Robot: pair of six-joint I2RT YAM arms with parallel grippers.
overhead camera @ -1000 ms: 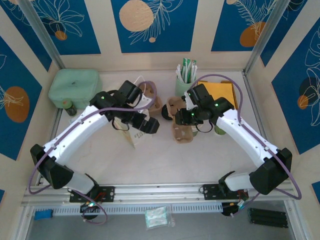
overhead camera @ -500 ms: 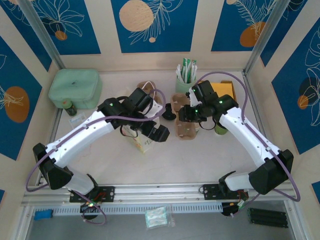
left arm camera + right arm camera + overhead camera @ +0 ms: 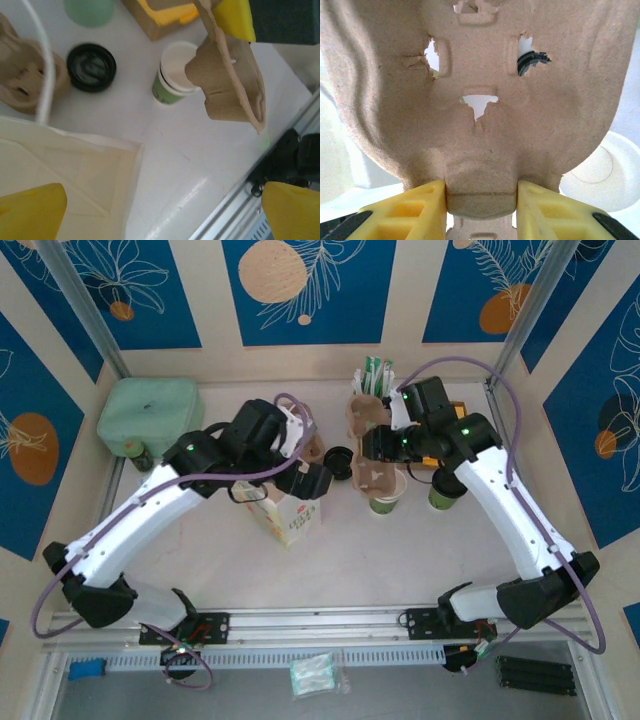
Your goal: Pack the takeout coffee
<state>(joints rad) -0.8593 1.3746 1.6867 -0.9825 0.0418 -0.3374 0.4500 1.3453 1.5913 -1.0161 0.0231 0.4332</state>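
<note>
The pulp carrier [image 3: 480,65] (clamped in right pincer [image 3: 480,200]) half covers lidless cup [image 3: 595,170].

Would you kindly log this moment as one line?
left jaws: open, over paper bag | right jaws: shut on pulp carrier | lidded coffee: on table

The paper bag [image 3: 288,518] was found at the middle of the bench [image 3: 330,560], and a cup carrier [image 3: 310,448] was spotted just behind it. A loose black lid [image 3: 338,462] was seen just right of that carrier. Further right and nearer the front, a lidless cup [image 3: 385,502] was noted, with a second carrier [image 3: 230,85] held over it in the right tool [image 3: 480,200]. The takeout coffee [image 3: 440,495] was seen right of that. The sachet cup [image 3: 372,385] was found at the back, the case [image 3: 150,415] in the back left corner.
</note>
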